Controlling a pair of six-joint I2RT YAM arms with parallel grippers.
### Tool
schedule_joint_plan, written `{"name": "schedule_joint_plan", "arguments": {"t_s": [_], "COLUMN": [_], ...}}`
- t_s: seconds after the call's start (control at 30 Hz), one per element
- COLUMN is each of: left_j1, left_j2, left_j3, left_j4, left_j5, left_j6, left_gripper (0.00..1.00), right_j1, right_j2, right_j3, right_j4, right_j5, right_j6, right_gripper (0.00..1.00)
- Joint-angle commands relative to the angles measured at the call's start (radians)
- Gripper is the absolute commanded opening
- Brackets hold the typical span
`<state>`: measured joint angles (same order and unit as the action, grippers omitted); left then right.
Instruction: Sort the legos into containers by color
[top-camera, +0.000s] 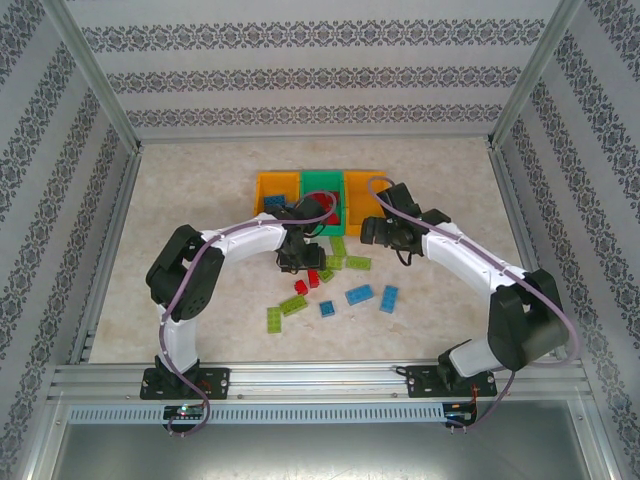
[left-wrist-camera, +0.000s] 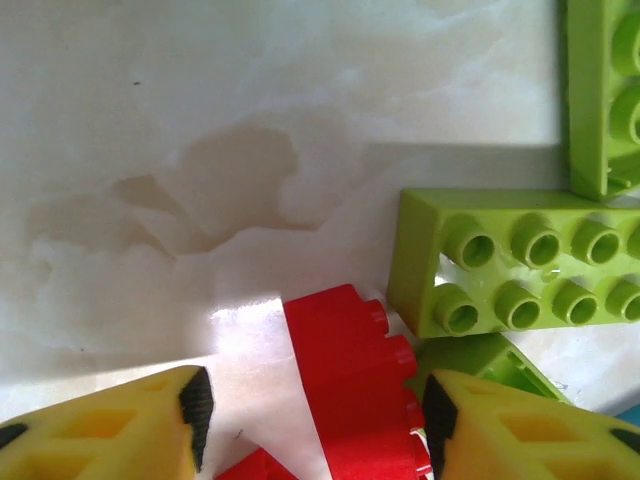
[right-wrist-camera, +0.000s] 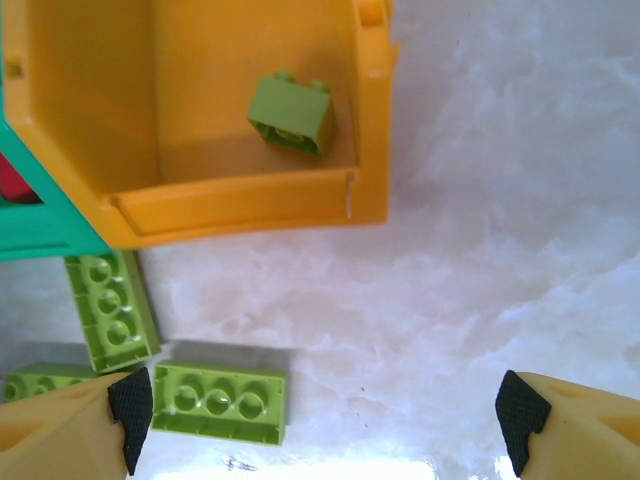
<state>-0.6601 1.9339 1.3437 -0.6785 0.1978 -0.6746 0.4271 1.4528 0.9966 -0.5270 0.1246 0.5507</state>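
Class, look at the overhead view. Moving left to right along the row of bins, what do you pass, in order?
The left orange rectangular plastic bin → green rectangular plastic bin → right orange rectangular plastic bin.

In the left wrist view the red brick (left-wrist-camera: 350, 390) runs off the bottom edge between the fingers (left-wrist-camera: 500, 430), and a lime brick (left-wrist-camera: 520, 270) is cut by the right edge (a green brick (left-wrist-camera: 480, 358) below it is half hidden behind a finger). From above, the left arm (top-camera: 245, 240) covers the near parts of the left orange bin (top-camera: 268, 183) and the green bin (top-camera: 322, 178); what lies inside is too small to count.
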Motion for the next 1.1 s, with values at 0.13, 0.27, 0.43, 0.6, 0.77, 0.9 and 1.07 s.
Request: {"name": "schedule_joint_plan", "arguments": {"t_s": [0.13, 0.27, 0.43, 0.6, 0.77, 0.9, 1.07], "left_j1": [-0.014, -0.014, -0.013, -0.009, -0.008, -0.009, -0.007], "left_j2": [0.014, 0.015, 0.006, 0.0, -0.011, -0.04, -0.08], "left_j3": [0.009, 0.006, 0.002, -0.001, 0.0, 0.016, 0.104], "left_j4": [-0.058, -0.067, -0.1, -0.112, -0.112, -0.124, -0.158], "left_j5": [-0.05, -0.06, -0.104, -0.124, -0.13, -0.146, -0.176], "left_j6": [0.014, 0.021, 0.041, 0.058, 0.06, 0.061, 0.089], "left_gripper": [0.47, 0.41, 0.36, 0.31, 0.27, 0.26, 0.25], "right_j1": [-0.008, -0.008, -0.009, -0.005, -0.004, -0.001, 0.041], "right_j2": [-0.024, -0.022, -0.014, -0.008, -0.017, -0.023, -0.009], "right_j3": [-0.048, -0.056, -0.064, -0.07, -0.083, -0.091, -0.09], "right_j4": [0.0, -0.01, -0.017, -0.022, -0.017, -0.013, -0.021], "right_j5": [0.009, 0.01, 0.002, -0.002, -0.002, -0.006, 0.005], "right_j6": [-0.094, -0.097, -0.084, -0.084, -0.075, -0.071, -0.099], "right_gripper": [0.91, 0.92, 0.92, 0.92, 0.92, 0.92, 0.92]}}
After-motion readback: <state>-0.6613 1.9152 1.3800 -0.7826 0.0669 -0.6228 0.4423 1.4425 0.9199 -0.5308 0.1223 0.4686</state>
